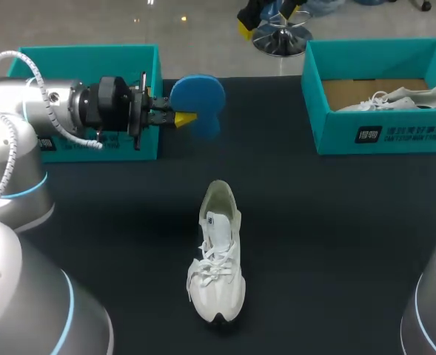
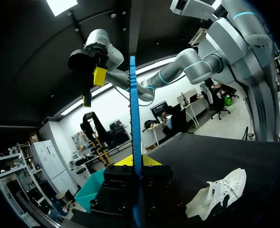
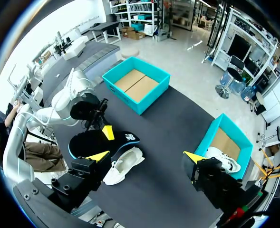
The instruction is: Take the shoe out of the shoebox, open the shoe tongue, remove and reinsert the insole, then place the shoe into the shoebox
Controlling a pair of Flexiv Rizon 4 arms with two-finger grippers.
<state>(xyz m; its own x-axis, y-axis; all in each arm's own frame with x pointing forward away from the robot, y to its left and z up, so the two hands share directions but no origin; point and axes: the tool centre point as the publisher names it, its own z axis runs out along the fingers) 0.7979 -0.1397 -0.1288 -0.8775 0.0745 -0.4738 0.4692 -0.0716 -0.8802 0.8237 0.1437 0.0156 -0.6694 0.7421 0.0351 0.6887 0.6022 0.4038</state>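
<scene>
— Where is the white lace-up sneaker [image 1: 218, 255] found?
— It is laid on the black surface [image 1: 336, 222], outside both boxes. Its toe is turned toward the robot and its heel opening points away.
— And the flat blue foam insole [image 1: 198, 100]?
— It is held up beyond the sneaker's heel. The left claw [image 1: 182, 117] is clenched on it from two sides.
— The boxes?
— One open teal cardboard shoebox [image 1: 129, 148] is seen beyond the sneaker to its left. A second teal shoebox [image 1: 336, 137] is set beyond it to the right, with another white sneaker [image 1: 399, 97] inside.
— The right claw [image 3: 145, 156]?
— It is raised high above the sneaker, its fingers spread wide and nothing gripped.
</scene>
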